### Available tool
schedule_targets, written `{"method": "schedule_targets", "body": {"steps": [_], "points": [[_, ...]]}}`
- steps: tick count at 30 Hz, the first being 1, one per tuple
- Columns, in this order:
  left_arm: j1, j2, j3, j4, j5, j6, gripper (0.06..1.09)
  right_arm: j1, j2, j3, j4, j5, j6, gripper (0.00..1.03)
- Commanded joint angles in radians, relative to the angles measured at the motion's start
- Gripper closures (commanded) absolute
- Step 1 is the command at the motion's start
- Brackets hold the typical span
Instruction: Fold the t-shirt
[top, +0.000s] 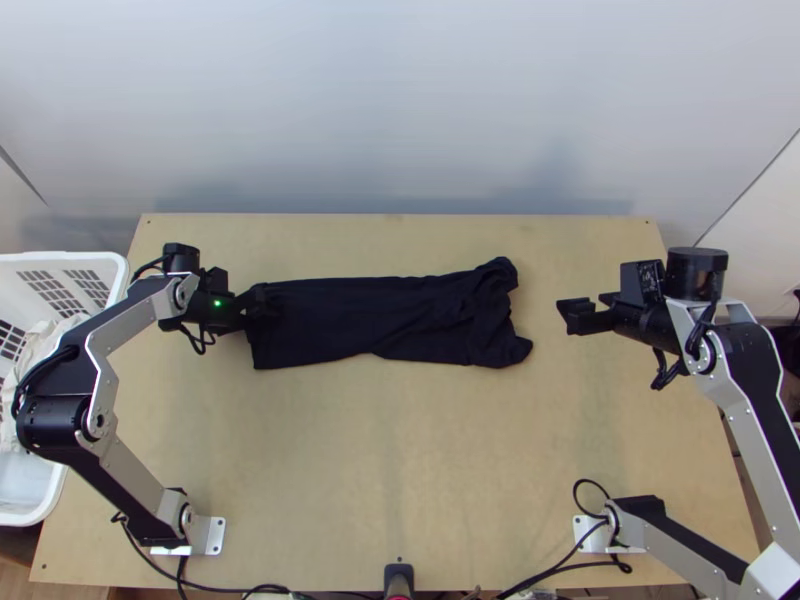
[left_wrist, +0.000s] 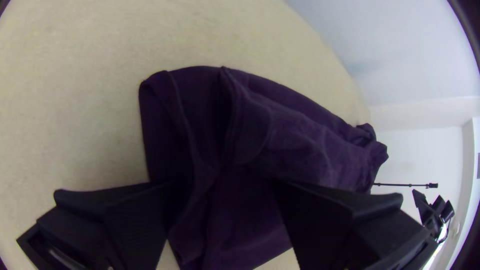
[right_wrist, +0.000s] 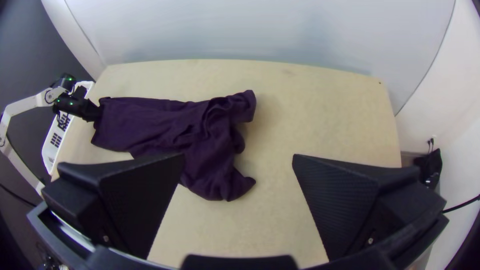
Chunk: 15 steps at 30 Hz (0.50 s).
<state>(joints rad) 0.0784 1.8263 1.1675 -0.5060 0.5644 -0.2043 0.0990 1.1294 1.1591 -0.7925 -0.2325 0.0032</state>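
The shirt (top: 400, 318) lies stretched across the desk's (top: 400, 450) far half, right end rumpled. Your left pincer (left_wrist: 225, 187), spread at its left end, could catch only upper layers, skewing the fold; your right pincer (right_wrist: 238, 156) is spread, well apart.

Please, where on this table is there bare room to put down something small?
The widest bare patch of the light wooden table lies between the dark cloth t-shirt and the black cables by the near edge. A smaller one separates the t-shirt from the right gripper. Crowded: the t-shirt's left end, at the left gripper.
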Motion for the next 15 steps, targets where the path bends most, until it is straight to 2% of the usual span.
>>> {"method": "schedule_targets", "body": {"steps": [1, 3, 4, 8, 15], "points": [[-0.023, 0.021, -0.005, -0.026, -0.011, 0.051, 0.52, 0.013, 0.012, 0.007, -0.008, 0.001, 0.007, 0.04], [-0.031, 0.025, 0.0, -0.026, -0.009, 0.062, 0.87, 0.025, 0.012, 0.01, -0.011, 0.001, 0.012, 0.04], [-0.037, 0.028, 0.003, -0.028, -0.001, 0.069, 0.9, 0.027, 0.012, 0.01, -0.014, 0.001, 0.012, 0.04], [-0.058, 0.034, -0.002, -0.054, 0.014, 0.103, 0.93, 0.033, 0.012, 0.01, -0.037, 0.001, 0.018, 0.04], [-0.048, 0.01, 0.057, -0.091, 0.005, 0.045, 0.94, 0.033, 0.01, -0.015, -0.053, 0.001, 0.018, 0.04]]}}
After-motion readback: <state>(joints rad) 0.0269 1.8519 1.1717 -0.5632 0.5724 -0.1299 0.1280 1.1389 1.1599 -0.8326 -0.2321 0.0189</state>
